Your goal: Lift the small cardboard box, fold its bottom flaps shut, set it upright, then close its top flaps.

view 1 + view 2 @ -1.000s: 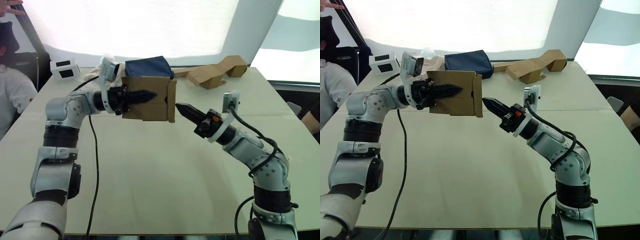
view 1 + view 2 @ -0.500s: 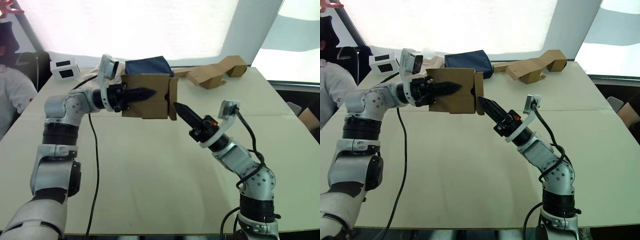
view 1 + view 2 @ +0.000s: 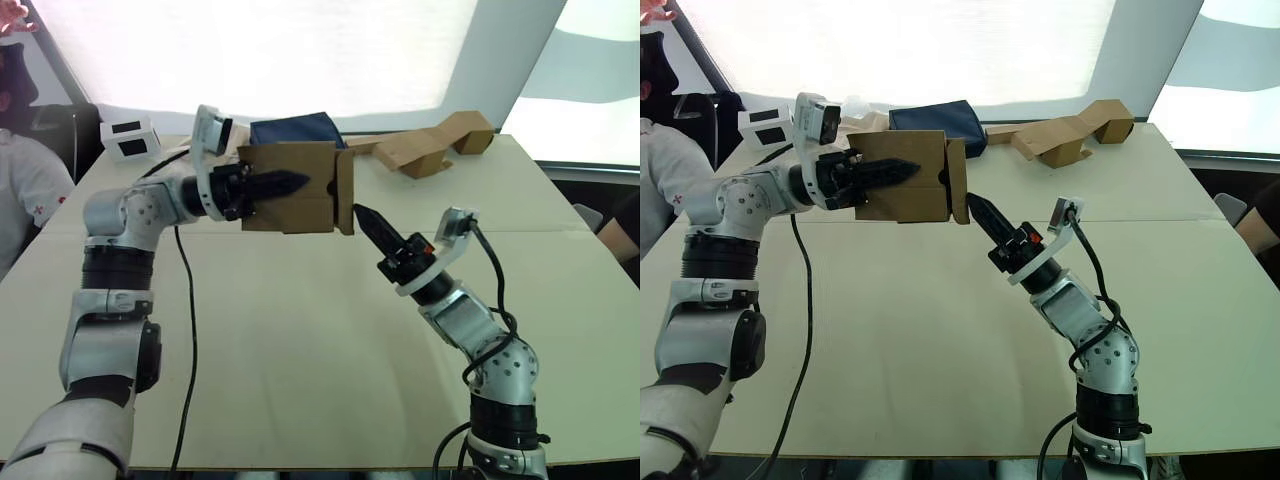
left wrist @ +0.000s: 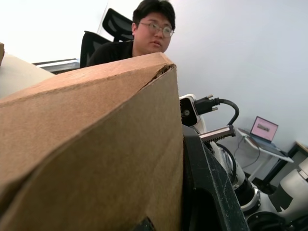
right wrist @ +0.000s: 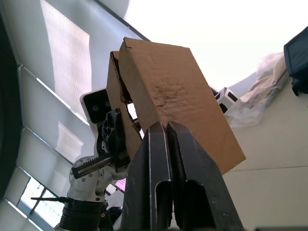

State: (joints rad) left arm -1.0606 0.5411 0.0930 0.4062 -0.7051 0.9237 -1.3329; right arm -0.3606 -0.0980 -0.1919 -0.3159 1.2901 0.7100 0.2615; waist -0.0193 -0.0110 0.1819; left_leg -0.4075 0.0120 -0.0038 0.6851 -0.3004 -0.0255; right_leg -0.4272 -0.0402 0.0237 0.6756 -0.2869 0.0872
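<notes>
Above the tabletop's (image 3: 300, 330) far half: box (image 3: 300, 200) pinched by left claw (image 3: 285, 183) | right claw (image 3: 365, 218) pressed together, tip at box's flap (image 3: 345, 193).

Left and right eye views: paired head cameras looking forward and down over the pale rectangular table (image 3: 300, 340), taking in both arms, the small plain brown cardboard box (image 3: 295, 188) held above the table's far middle, and the bright window beyond. Left wrist view: very near the box's wall (image 4: 86, 159), facing a seated person (image 4: 144, 33). Right wrist view: looks along the right gripper (image 5: 166, 131) up at the box (image 5: 178, 101), with the left gripper (image 5: 113, 139) behind it.
</notes>
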